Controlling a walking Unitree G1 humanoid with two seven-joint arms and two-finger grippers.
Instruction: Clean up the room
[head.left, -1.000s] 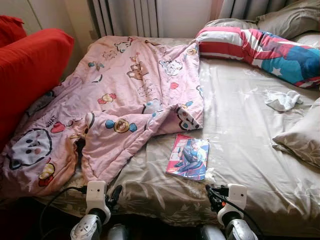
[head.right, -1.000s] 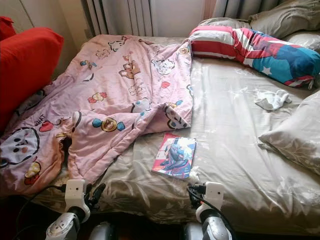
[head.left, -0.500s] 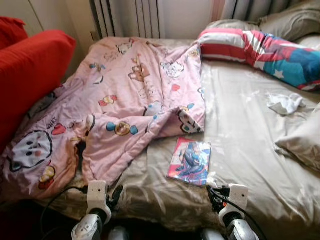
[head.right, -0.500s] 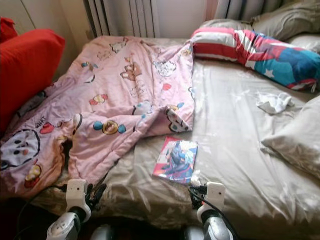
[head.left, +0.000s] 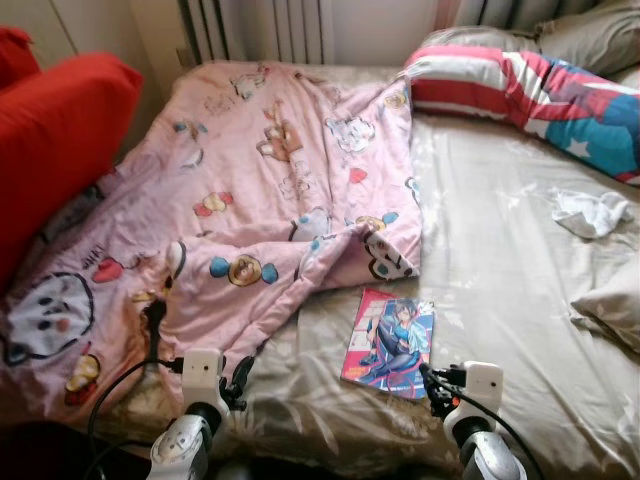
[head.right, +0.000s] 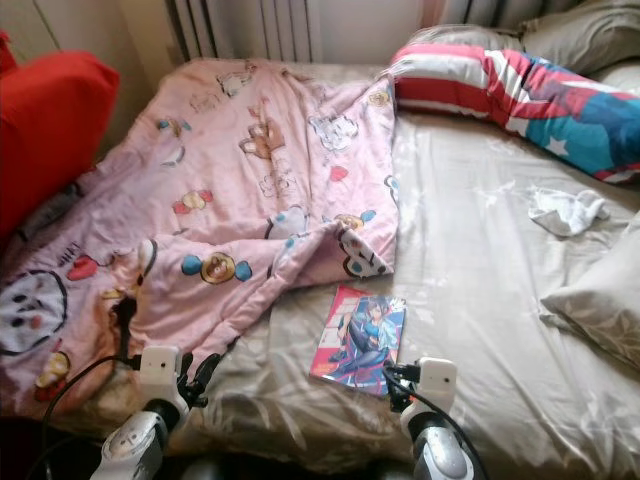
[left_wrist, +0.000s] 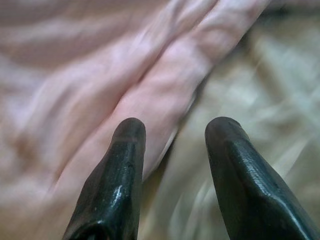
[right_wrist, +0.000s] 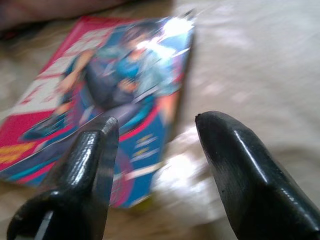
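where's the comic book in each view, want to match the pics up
Left eye view: comic book lies flat on the beige sheet, low and right of centre, just ahead of the right gripper.
Right eye view: same spot, low centre.
Left wrist view: not in it.
Right wrist view: close ahead of the open fingers, cover up.
Shared landmark: the pink blanket, whose folded corner ends just above the book.
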